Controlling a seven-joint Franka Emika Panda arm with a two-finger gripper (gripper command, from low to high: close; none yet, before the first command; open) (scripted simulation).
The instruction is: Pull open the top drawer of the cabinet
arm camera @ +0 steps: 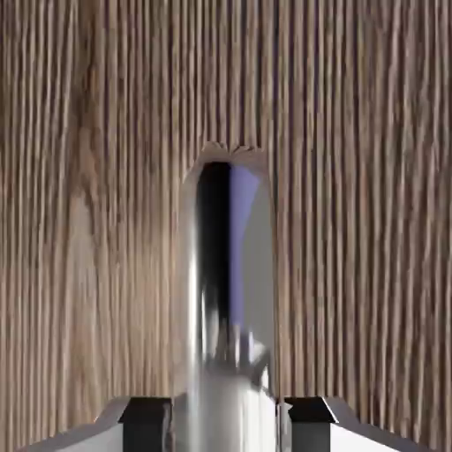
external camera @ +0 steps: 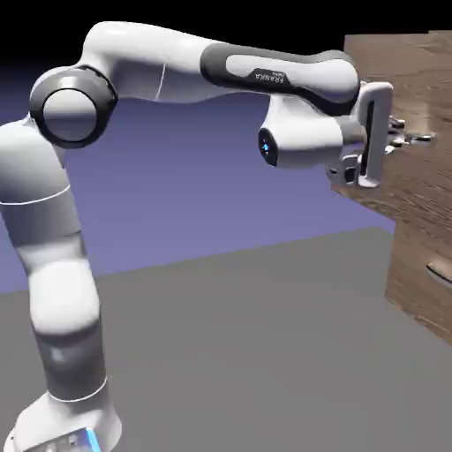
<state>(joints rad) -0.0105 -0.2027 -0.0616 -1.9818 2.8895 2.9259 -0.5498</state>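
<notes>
I have the gripper (external camera: 408, 139) level at the cabinet (external camera: 422, 256) on the right, fingers (arm camera: 146, 415) clamped on the silvery handle (arm camera: 228, 291) of the top drawer (external camera: 415, 84). The drawer front looks already proud of the carcass. Mid-pull, I judge; next I draw straight back left, keeping grip.

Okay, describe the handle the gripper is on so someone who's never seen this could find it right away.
Start at the tall brown wood-grain cabinet on the exterior view's right. Near its top, the top drawer carries a small silvery metal handle, with the gripper shut on it. Like the silvery handle on the front below, this one is bright and mirror-like.
</notes>
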